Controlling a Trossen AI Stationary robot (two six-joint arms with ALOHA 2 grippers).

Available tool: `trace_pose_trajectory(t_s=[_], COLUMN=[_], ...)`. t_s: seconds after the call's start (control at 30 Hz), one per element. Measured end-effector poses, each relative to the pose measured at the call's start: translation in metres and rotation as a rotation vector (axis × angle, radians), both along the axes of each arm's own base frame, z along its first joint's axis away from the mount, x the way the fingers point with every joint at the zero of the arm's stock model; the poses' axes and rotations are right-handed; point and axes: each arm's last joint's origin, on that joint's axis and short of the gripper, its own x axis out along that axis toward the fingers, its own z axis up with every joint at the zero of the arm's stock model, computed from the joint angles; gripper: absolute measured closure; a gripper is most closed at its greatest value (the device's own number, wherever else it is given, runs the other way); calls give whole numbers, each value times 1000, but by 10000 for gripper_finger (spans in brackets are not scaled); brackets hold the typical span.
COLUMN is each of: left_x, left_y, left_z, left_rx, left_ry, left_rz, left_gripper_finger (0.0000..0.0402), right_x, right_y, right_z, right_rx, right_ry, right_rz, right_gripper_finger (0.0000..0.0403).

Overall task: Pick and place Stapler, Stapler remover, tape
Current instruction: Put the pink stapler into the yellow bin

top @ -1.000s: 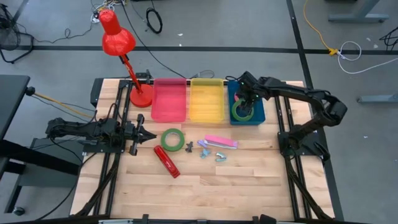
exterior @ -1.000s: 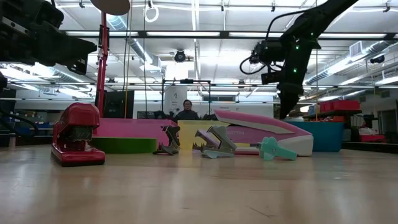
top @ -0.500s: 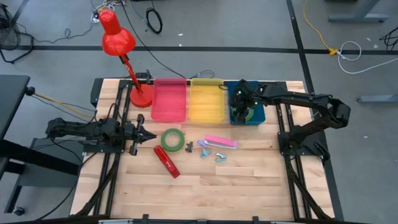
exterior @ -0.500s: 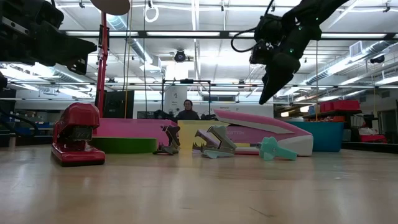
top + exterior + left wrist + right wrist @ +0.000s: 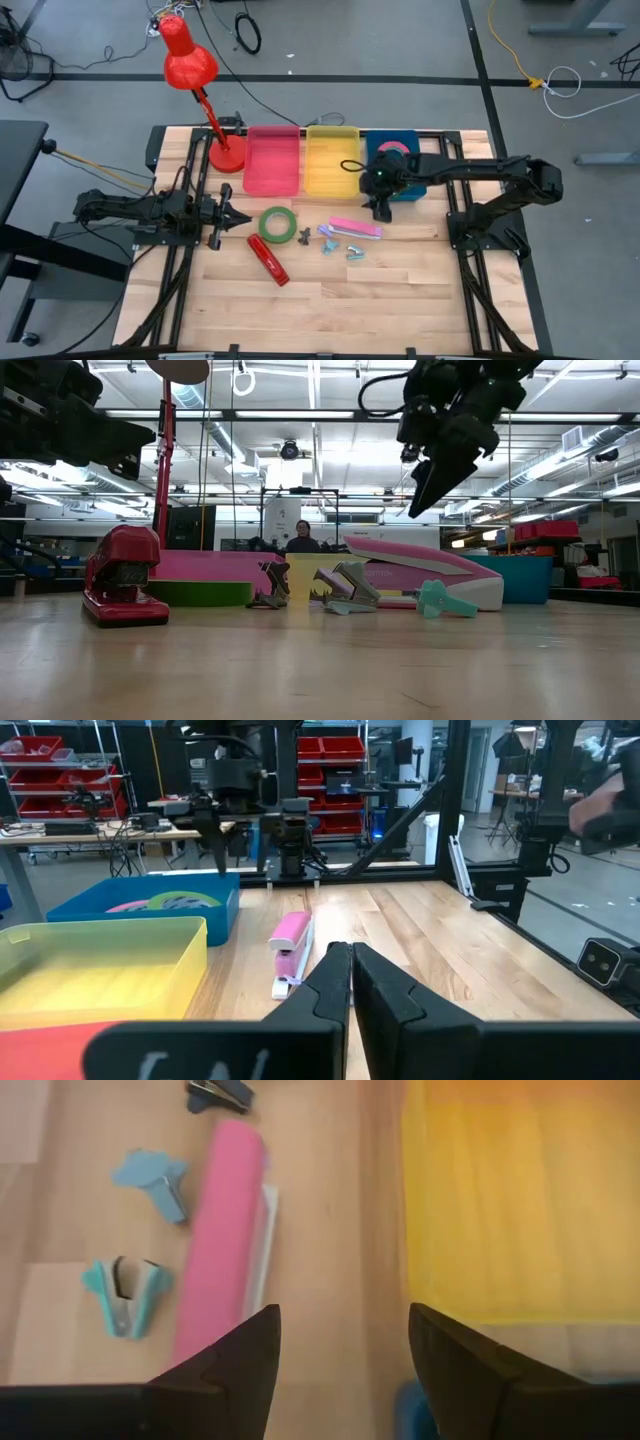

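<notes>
A green tape ring lies flat on the table, with a red stapler just near of it. A pink stapler and small staple removers lie at mid-table. A red-pink tape ring lies in the blue bin; the left wrist view shows a green ring beside it. My right gripper hangs open and empty above the table, just near of the blue bin and beside the pink stapler. My left gripper is shut and empty, left of the green ring.
A pink bin and a yellow bin stand left of the blue bin along the far edge. A red desk lamp stands on its base at the far left. Bare wood lies toward the near edge.
My right gripper has come out of the blue bin, rising and moving toward the table's near edge and a little left. It has tipped from pointing straight down to a slant and now hangs over the table by the pink stapler.
</notes>
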Motion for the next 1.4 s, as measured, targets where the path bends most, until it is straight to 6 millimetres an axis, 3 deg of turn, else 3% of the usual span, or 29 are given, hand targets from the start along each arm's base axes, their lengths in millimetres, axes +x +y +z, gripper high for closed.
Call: trace_pose_trajectory(t_s=[1.0,1.27,1.4], left_x=[0,0,0], left_y=[0,0,0], left_z=[0,0,0], left_rx=[0,0,0], left_ry=[0,0,0], left_rz=[0,0,0], left_gripper_finger=[381,381,381], right_x=[10,13,13], right_y=[56,56,52], right_z=[2,4,4], right_rx=[79,94,63], right_ry=[-30,-65,-61], right_rz=[87,69,-58], right_gripper_finger=[183,168,143])
